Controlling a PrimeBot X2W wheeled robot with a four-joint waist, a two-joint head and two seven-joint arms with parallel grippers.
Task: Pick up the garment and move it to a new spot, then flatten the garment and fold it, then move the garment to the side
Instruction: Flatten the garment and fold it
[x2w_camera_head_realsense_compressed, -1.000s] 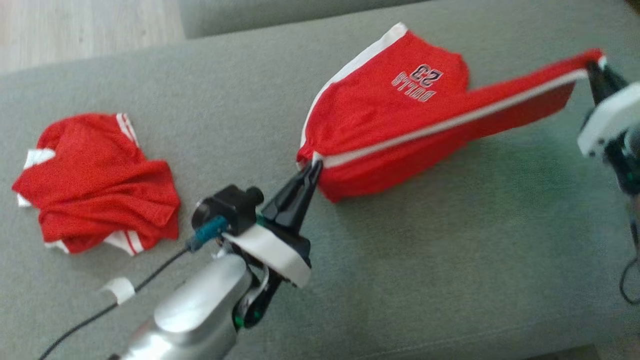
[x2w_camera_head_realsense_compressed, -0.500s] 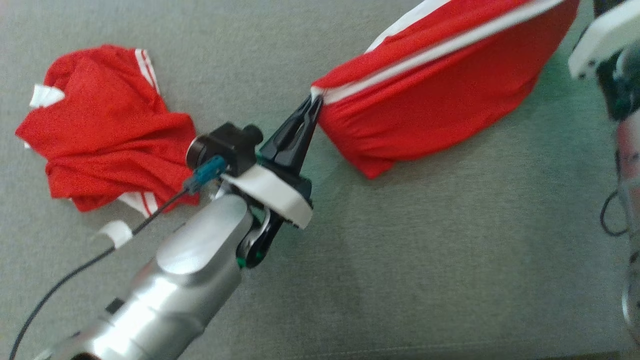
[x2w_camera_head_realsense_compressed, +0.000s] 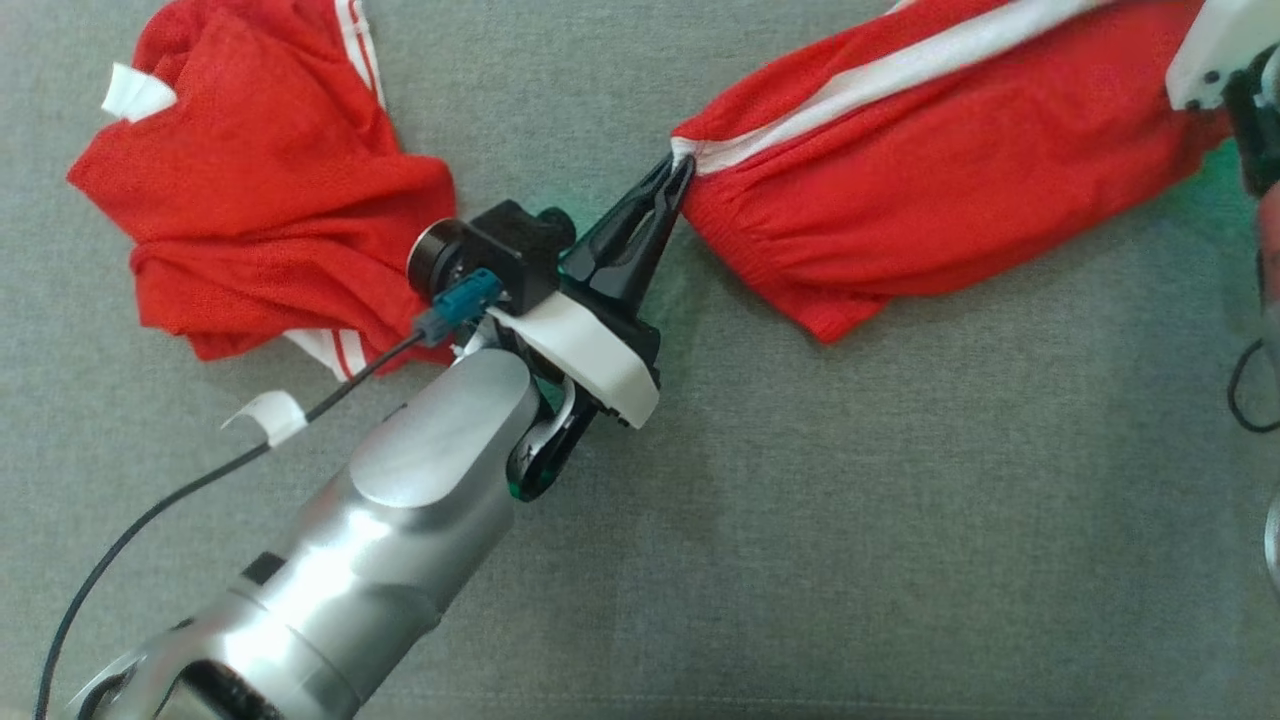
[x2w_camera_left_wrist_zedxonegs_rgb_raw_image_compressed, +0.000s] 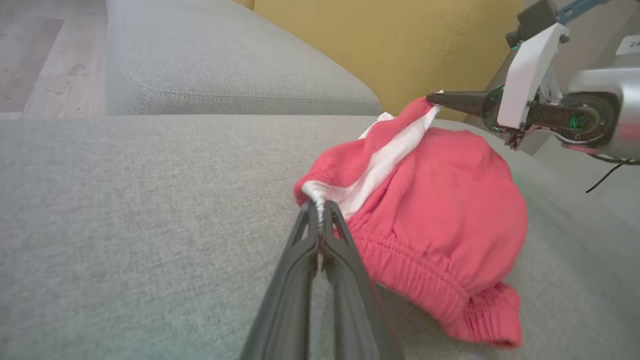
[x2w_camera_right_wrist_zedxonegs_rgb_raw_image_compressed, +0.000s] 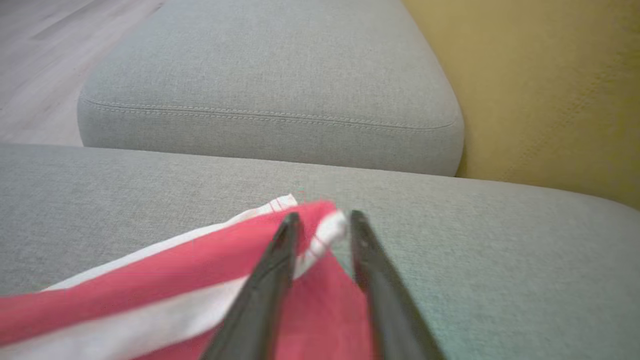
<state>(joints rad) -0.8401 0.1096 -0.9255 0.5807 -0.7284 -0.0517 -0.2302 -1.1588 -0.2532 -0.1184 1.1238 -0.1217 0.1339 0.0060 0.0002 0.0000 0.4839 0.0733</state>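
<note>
The left end effector (x2w_camera_head_realsense_compressed: 680, 170) is clamped shut on the gathered waistband corner of the red garment (x2w_camera_head_realsense_compressed: 950, 190), right where its white stripe begins. The silver forearm behind it trails a black cable (x2w_camera_head_realsense_compressed: 150, 515). Beyond the closed tips, the garment sags in a rounded bundle onto the grey sofa seat (x2w_camera_head_realsense_compressed: 900, 520), its elastic hem touching the cushion. It then runs along the stripe to the right end effector (x2w_camera_left_wrist_zedxonegs_rgb_raw_image_compressed: 434, 98). There the far corner is being released, with the fingers opening around the bunched cloth. A second red garment (x2w_camera_head_realsense_compressed: 270, 190) lies crumpled to the left of the left end effector, just beside its wrist. Further off sit another grey cushion (x2w_camera_right_wrist_zedxonegs_rgb_raw_image_compressed: 270, 80) and a yellow backrest (x2w_camera_right_wrist_zedxonegs_rgb_raw_image_compressed: 550, 90).
</note>
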